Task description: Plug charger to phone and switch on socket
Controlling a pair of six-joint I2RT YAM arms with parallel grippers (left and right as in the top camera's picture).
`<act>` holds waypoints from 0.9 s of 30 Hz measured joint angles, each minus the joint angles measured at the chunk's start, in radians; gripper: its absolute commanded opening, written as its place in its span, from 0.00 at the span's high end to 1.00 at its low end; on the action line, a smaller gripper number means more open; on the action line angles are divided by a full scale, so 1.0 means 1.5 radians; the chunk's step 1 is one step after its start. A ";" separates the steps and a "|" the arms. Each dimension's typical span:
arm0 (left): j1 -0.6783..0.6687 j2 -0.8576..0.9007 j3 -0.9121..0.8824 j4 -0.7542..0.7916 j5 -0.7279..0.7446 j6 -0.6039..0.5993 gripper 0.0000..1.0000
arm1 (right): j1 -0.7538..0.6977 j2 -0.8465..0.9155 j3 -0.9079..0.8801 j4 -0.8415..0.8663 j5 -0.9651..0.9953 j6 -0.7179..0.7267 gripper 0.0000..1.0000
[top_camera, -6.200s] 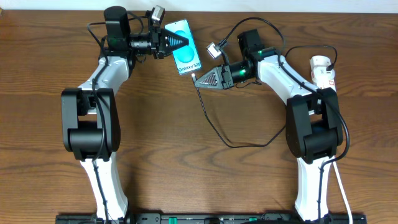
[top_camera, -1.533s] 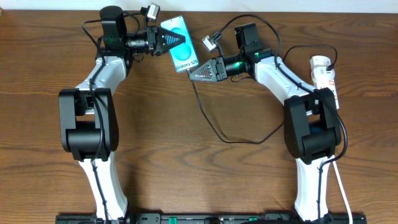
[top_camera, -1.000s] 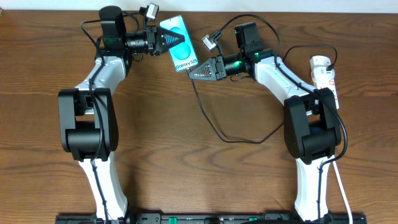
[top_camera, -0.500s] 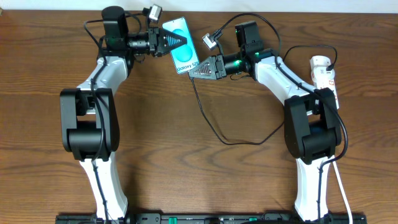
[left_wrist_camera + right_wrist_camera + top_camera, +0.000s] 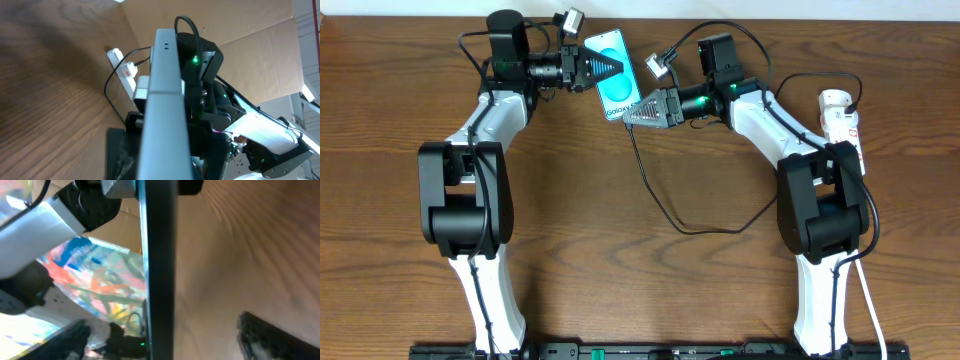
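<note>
The left gripper [image 5: 617,68] is clamped on the phone [image 5: 623,88], held tilted near the 12 o'clock edge of the table [image 5: 620,290], with its dark letters at the 5 o'clock end. The right gripper [image 5: 629,115] has its tip right at that end of the phone, and I cannot tell if its fingers are squeezed or loose. The thin black charger [image 5: 700,232] runs from that tip toward 6 o'clock in a big loop, and the white socket [image 5: 841,118] lies well apart at 3 o'clock.
</note>
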 measured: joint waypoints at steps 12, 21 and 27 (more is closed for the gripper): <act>0.000 0.000 0.000 0.000 0.000 0.000 0.93 | -0.009 0.000 0.000 0.028 0.006 0.002 0.01; 0.001 0.000 0.000 -0.002 0.000 0.000 0.93 | -0.064 0.000 0.000 0.033 0.020 0.004 0.01; 0.011 0.000 0.000 -0.059 -0.016 0.002 0.93 | -0.094 0.000 0.000 0.112 0.021 0.051 0.01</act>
